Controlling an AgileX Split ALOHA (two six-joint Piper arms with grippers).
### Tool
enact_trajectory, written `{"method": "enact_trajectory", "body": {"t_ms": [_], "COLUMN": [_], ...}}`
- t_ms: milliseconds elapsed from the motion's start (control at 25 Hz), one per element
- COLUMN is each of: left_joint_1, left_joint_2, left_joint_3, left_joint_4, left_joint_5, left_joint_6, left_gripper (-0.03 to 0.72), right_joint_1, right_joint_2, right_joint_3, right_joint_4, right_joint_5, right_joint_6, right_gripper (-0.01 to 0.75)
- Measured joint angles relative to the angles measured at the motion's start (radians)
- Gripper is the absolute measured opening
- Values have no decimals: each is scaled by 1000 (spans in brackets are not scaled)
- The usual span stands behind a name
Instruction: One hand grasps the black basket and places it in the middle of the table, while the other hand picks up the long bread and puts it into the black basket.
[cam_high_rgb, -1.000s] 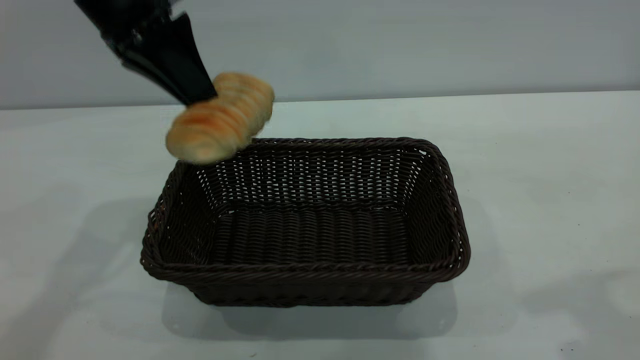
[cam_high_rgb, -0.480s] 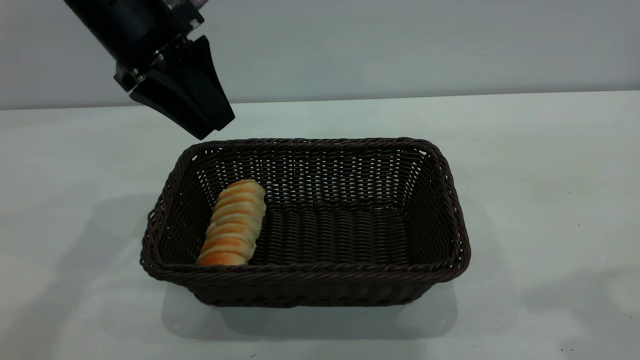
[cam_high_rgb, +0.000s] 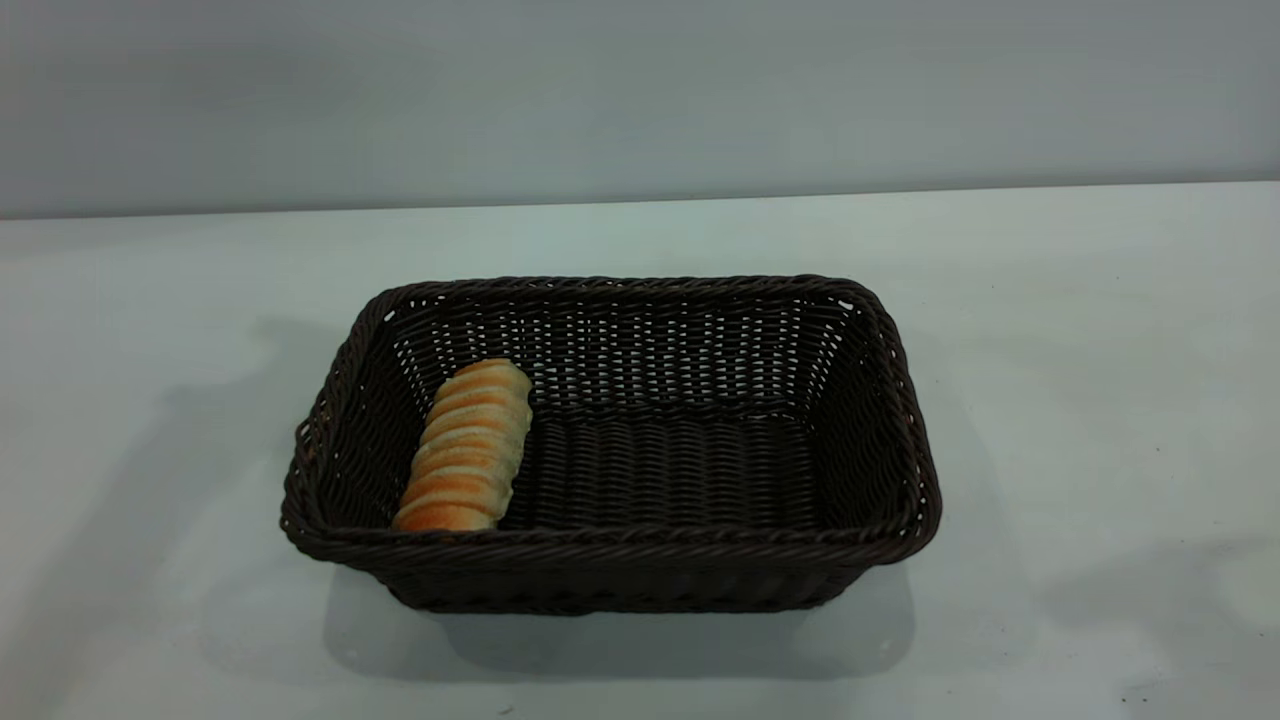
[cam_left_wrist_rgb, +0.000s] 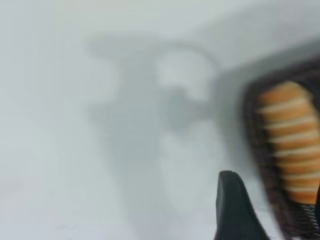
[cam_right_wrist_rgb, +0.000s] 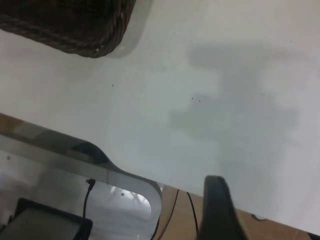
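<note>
Only one fingertip of the left gripper (cam_left_wrist_rgb: 235, 210) shows, beside the basket (cam_high_rgb: 610, 540), holding nothing; its spread cannot be told. The same goes for the right gripper (cam_right_wrist_rgb: 220, 210), over the table (cam_high_rgb: 1080, 330). The bread (cam_high_rgb: 465, 448) lies in the basket's left end, mid-table. Both steps look done; only parking remains.

The wide, pale grey-white flat desk (cam_high_rgb: 1080, 330) carries one thing directly: a large rectangular dark brown-black woven wicker basket (cam_high_rgb: 880, 400) with sloping openwork sides and a braided rim, standing near its middle. A few tiny dark specks mark the desk's surface toward the right.
</note>
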Motion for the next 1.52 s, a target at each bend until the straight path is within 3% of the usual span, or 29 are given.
{"method": "enact_trajectory", "body": {"t_ms": [280, 680, 1080, 1520], "left_joint_1": [0, 0, 0, 0], "left_joint_2": [-184, -543, -965, -1406], "left_joint_3": [49, 486, 893, 1086], "left_joint_4": [128, 166, 166, 166], "left_joint_5": [0, -1, -19, -62], "left_joint_6": [-51, -96, -99, -99], "left_gripper": [419, 419, 419, 419], "right_joint_1": [0, 0, 0, 0], "right_joint_2": [-2, -148, -455, -879], "right_joint_3": [0, 7, 238, 424], "right_joint_4": [0, -5, -7, -8], "right_joint_5": [29, 91, 64, 21], "right_joint_6": [4, 4, -5, -47], "right_gripper": [529, 529, 529, 529]}}
